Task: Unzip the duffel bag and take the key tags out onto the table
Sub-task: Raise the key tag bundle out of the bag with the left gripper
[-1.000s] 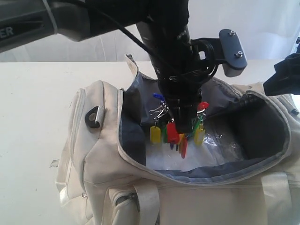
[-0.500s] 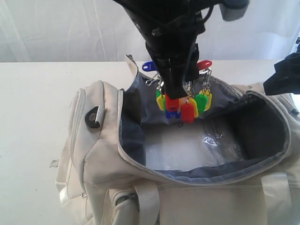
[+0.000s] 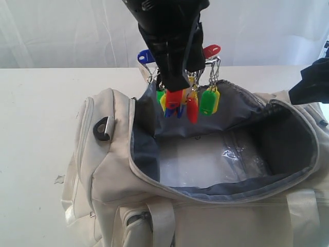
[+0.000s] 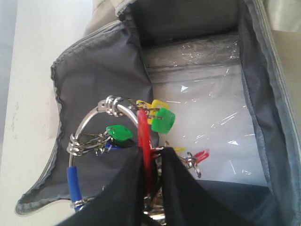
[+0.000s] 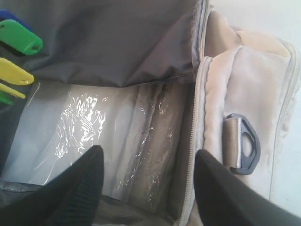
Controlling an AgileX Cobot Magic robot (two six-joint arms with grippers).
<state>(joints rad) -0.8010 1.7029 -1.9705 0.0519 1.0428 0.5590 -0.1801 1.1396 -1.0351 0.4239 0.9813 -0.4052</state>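
The cream duffel bag (image 3: 110, 159) lies unzipped on the white table (image 3: 41, 103), its grey lining showing. My left gripper (image 3: 177, 85) is shut on the bunch of key tags (image 3: 187, 103) and holds it above the bag's opening, near the far rim. In the left wrist view the black fingers (image 4: 122, 188) clamp a red tag, and the other key tags (image 4: 162, 120) hang from a metal ring. My right gripper (image 5: 148, 157) is open over the bag's end, with nothing between its fingers. In the exterior view it shows only as a dark shape (image 3: 308, 85) at the right edge.
Crinkled clear plastic (image 3: 205, 159) covers the bag's floor. A black strap ring (image 3: 104, 128) sits on the bag's left end. Webbing handles (image 3: 162, 221) hang over the near side. Bare table stretches to the left of the bag and behind it.
My left gripper has risen out of the bag with the key tags, from in the bag's opening to above the rim, drifting slightly left. The right gripper has stayed put.
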